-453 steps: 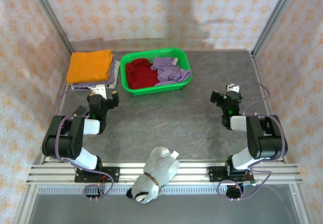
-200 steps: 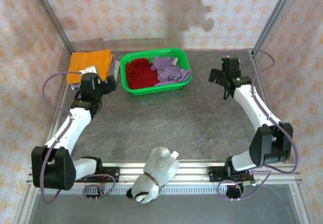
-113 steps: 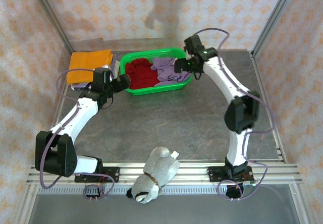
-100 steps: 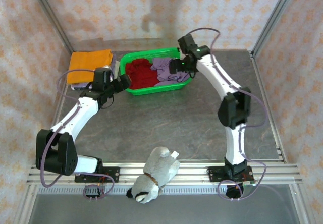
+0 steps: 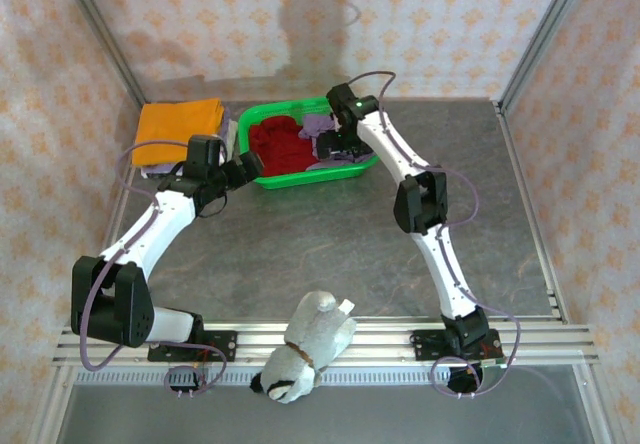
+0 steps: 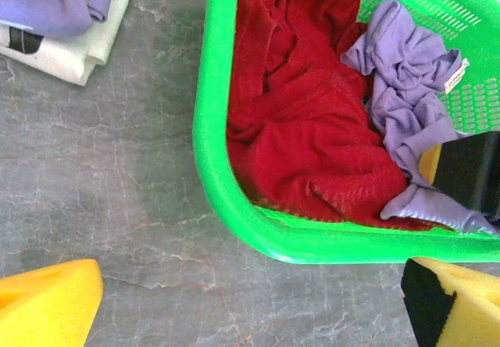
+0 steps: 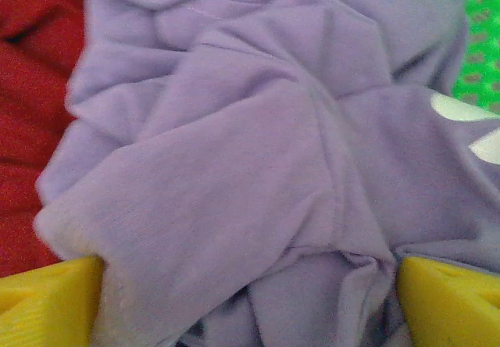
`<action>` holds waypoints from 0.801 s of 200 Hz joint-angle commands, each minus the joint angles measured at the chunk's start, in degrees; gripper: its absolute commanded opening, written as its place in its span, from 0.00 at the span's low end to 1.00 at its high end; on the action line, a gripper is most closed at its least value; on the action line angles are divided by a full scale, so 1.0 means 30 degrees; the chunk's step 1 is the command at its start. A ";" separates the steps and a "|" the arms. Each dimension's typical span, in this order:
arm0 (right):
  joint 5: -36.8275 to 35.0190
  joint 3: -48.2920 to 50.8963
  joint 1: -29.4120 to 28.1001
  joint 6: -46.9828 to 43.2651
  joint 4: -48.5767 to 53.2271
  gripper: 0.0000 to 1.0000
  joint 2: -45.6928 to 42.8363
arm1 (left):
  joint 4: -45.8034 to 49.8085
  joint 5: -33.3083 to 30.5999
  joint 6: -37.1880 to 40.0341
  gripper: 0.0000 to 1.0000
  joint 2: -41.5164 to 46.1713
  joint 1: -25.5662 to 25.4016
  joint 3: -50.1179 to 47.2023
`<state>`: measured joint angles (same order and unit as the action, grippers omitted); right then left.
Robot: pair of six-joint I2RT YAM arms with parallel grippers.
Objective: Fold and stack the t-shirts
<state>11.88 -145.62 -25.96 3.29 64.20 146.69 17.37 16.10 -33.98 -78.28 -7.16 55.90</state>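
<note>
- The right gripper (image 7: 248, 304) is down in the green basket (image 6: 205, 128), its fingers wide apart with the crumpled purple shirt (image 7: 234, 167) between them.
- The red shirt (image 6: 305, 128) lies beside it in the basket.
- The left gripper (image 6: 250, 300) hovers with fingers apart, just outside the basket's rim.
- The orange shirt (image 5: 180, 129) lies folded at the table's (image 5: 300, 254) far left.

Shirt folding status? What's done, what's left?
Done: orange tee lies folded atop the far-left pile. In hand: right gripper, jaws open, straddles the lavender tee in the green basket; left gripper hovers open near its rim. Left: lavender and dark red tee, both crumpled.
</note>
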 commanded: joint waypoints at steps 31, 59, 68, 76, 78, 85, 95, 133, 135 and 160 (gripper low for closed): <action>-0.1932 0.4927 0.3309 0.4420 0.0186 0.94 -0.3292 | 0.1273 0.1121 -0.1042 0.99 -0.0445 -0.1495 0.0995; -0.2425 0.9212 0.4883 0.5264 -0.0758 0.95 -0.5679 | 0.0942 0.1172 -0.1844 0.99 -0.0949 -0.2933 0.1511; -0.2785 1.0639 0.5284 0.5428 -0.1097 0.96 -0.6595 | 0.0301 0.1548 -0.2476 0.99 -0.1182 -0.3416 0.1523; -0.2989 1.1860 0.5709 0.5629 -0.1322 0.97 -0.7425 | -0.0318 0.1795 -0.3053 0.99 -0.1415 -0.3891 0.1574; -0.2992 1.2212 0.5829 0.5675 -0.1404 0.97 -0.7643 | -0.0473 0.1830 -0.3197 0.99 -0.1497 -0.4010 0.1595; -0.2792 1.3429 0.6196 0.5848 -0.1673 0.97 -0.8432 | -0.1032 0.1953 -0.3672 0.99 -0.1752 -0.4502 0.1653; -0.2352 1.5287 0.6651 0.6045 -0.2300 0.97 -0.9474 | -0.1899 0.2228 -0.4312 0.99 -0.2241 -0.5249 0.1854; -0.1568 2.0528 0.7422 0.6829 -0.3162 0.99 -1.3161 | -0.4399 0.2945 -0.6085 1.00 -0.4875 -0.7616 0.3467; -0.1421 2.0803 0.7444 0.6913 -0.3270 0.99 -1.3289 | -0.4482 0.2953 -0.6110 0.99 -0.5027 -0.7710 0.3598; 0.0932 2.3617 0.7511 0.7662 -0.4462 0.99 -1.5352 | -0.5948 0.3424 -0.6961 0.99 -0.7120 -0.9172 0.5243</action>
<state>8.80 -80.58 -3.44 22.70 53.15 106.19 6.68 24.01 -50.52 -95.66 -31.53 66.70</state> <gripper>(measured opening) 0.993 0.994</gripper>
